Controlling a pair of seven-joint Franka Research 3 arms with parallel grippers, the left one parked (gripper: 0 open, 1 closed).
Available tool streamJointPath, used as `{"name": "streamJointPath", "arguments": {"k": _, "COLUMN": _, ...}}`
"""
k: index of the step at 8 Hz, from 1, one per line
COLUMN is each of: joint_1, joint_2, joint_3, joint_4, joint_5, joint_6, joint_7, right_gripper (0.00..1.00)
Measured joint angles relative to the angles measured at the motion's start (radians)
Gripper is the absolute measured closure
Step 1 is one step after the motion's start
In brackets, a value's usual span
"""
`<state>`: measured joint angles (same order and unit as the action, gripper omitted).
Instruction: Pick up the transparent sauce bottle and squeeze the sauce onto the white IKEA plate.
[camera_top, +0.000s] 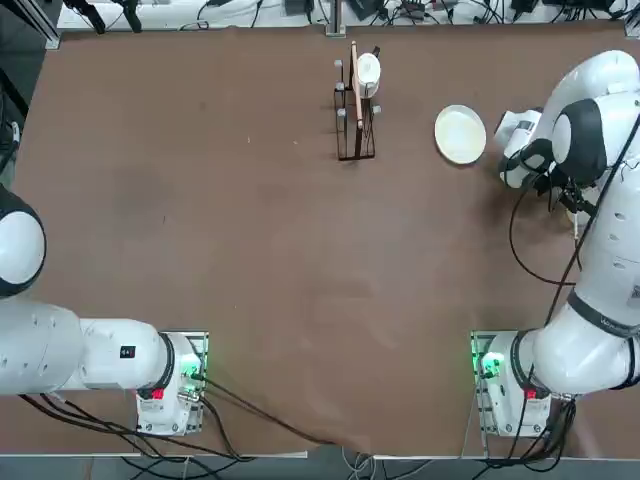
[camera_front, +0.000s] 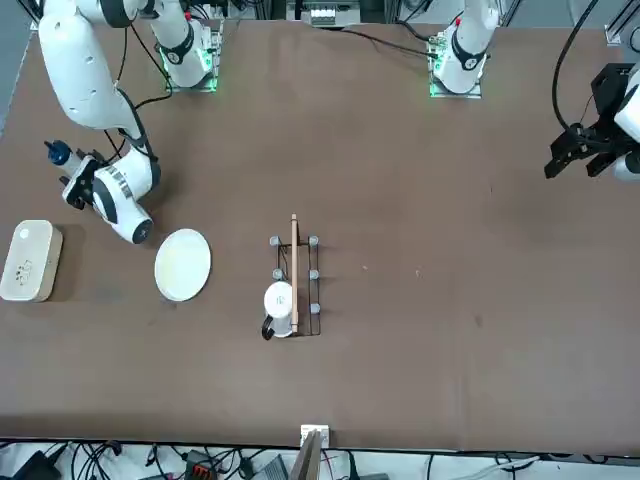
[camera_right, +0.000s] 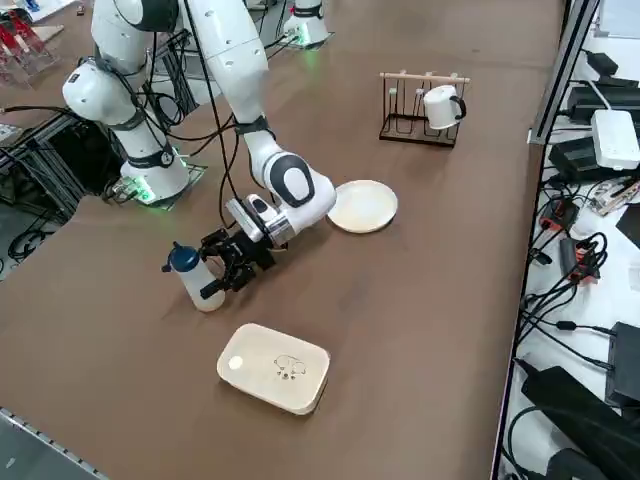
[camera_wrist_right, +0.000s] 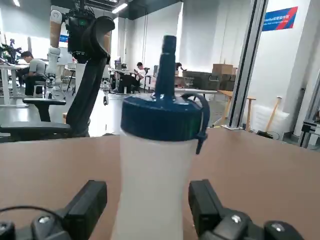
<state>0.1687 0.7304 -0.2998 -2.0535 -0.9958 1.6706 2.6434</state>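
The transparent sauce bottle (camera_right: 195, 281) stands upright on the brown desk (camera_right: 420, 300), a slim whitish squeeze body under a dark blue cap with a thin nozzle pointing straight up. The right pincer (camera_right: 228, 272) sits low and level around it, fingers (camera_wrist_right: 86, 205) spread wide on either side of the bottle with a sliver of desk showing between each pad and the plastic, so nothing is clamped. In the wrist view the bottle (camera_wrist_right: 157, 170) fills the gap between the two black pads. The white IKEA plate (camera_right: 363, 206) lies flat just past the arm's forearm, near the bottle but apart from it. A white rounded-rectangular container (camera_right: 274, 367) rests close by, towards the desk's near corner. The wire rack (camera_right: 420, 113) with a white cup stands well off. Wide bare desk stretches away to the other side.
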Motion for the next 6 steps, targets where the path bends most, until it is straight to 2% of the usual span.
{"name": "streamJointPath", "arguments": {"k": 3, "joint_1": 0.039, "joint_2": -0.027, "joint_3": 0.001, "joint_4": 0.011, "joint_5": 0.052, "joint_6": -0.011, "joint_7": -0.021, "right_gripper": 0.0}}
{"name": "streamJointPath", "arguments": {"k": 4, "joint_1": 0.069, "joint_2": -0.052, "joint_3": 0.001, "joint_4": 0.034, "joint_5": 0.106, "joint_6": -0.023, "joint_7": -0.06, "right_gripper": 0.0}}
{"name": "streamJointPath", "arguments": {"k": 6, "joint_1": 0.125, "joint_2": -0.105, "joint_3": 0.002, "joint_4": 0.151, "joint_5": 0.247, "joint_6": -0.066, "joint_7": -0.2, "right_gripper": 0.0}}
